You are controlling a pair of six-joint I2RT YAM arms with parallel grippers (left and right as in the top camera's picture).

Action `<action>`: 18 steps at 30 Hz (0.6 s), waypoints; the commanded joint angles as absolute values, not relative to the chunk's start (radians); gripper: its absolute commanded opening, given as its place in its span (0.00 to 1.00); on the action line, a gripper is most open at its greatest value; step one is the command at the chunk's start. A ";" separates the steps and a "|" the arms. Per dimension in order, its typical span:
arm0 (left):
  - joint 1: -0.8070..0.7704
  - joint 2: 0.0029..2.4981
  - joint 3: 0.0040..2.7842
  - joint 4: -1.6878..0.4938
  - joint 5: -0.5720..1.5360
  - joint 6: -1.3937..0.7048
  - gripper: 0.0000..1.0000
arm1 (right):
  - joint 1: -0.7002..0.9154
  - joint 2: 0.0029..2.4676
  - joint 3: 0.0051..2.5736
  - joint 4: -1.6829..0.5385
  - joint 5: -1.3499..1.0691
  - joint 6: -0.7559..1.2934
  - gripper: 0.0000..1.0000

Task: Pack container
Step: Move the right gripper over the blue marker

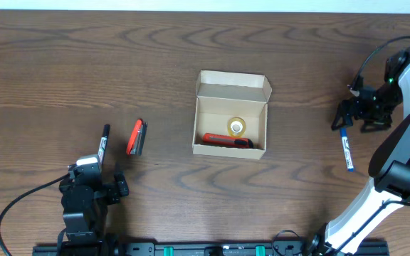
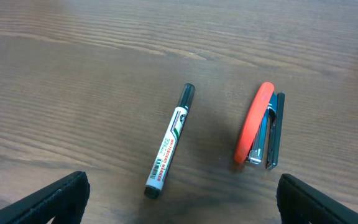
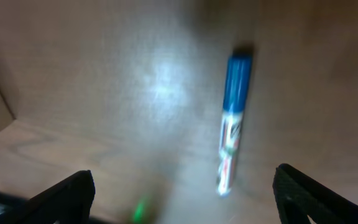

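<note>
Container (image 1: 231,88), lid open, at centre of tabletop (image 1: 119,57), holding a tape roll (image 1: 236,127) and apparently a red cutter (image 1: 228,140); left jaws spread near black marker (image 2: 169,141) and stapler (image 2: 260,134), right jaws spread near blue marker (image 3: 234,124).

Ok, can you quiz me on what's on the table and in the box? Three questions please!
1. True or false: the cardboard box has nothing in it.
2. Pick one. Nearest the right gripper lies: A a spoon, B a blue marker, C a key.
3. What red thing lies beside the black-capped marker?
Key: 1 false, a tape roll and a red cutter are inside. 2 B. 3 the stapler.
</note>
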State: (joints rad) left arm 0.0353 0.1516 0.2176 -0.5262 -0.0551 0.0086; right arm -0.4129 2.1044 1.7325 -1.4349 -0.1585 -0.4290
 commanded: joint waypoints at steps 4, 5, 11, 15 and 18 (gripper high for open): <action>0.032 0.152 0.235 -0.524 -0.052 -0.007 0.95 | -0.390 2.109 1.740 -1.356 -0.252 -0.617 0.77; 0.032 0.152 0.235 -0.524 -0.051 -0.007 0.95 | -0.385 2.109 1.740 -1.353 -0.283 -0.636 0.71; 0.032 0.152 0.235 -0.524 -0.052 -0.007 0.95 | -0.386 2.054 1.693 -1.380 -0.322 -0.670 0.58; 0.032 0.152 0.235 -0.524 -0.052 -0.007 0.95 | -0.391 1.925 1.609 -1.334 -0.301 -0.639 0.59; 0.032 0.152 0.235 -0.524 -0.052 -0.007 0.95 | -0.391 1.823 1.541 -1.294 -0.258 -0.611 0.61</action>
State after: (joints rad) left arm 0.0353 0.1516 0.2180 -0.5251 -0.0551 -0.0006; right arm -0.3882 1.9438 1.5818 -1.3067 -0.2775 -0.6308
